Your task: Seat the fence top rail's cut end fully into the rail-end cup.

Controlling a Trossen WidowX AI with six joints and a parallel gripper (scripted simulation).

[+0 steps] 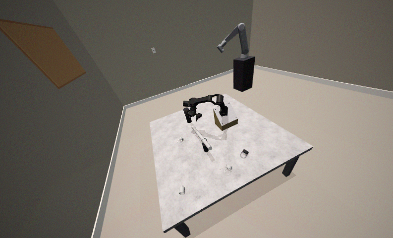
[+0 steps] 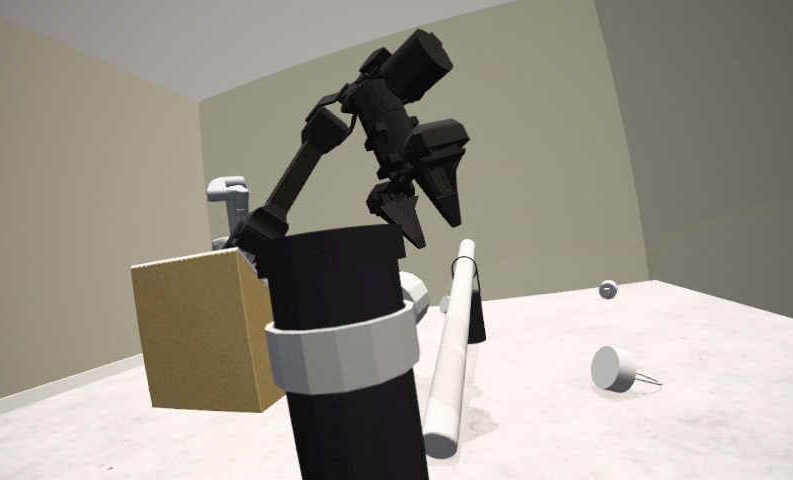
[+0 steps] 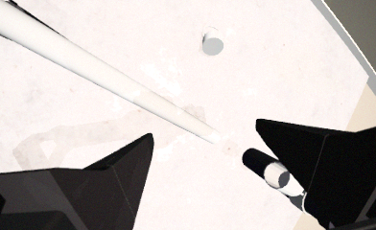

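The white rail passes through the loop cap on the small black post. It slopes down to its cut end beside the big black post, outside the cup. The grey brace band circles the post below its cap. The white cup is partly hidden behind the post in the exterior view. My gripper is open and empty above the rail, near the cup; whether its right finger in the wrist view touches the cup is unclear.
Loose fittings lie on the pale table, including a round cap and another cylindrical piece. The arm's base stands on a tan box. A grey arm stands on a black pedestal behind.
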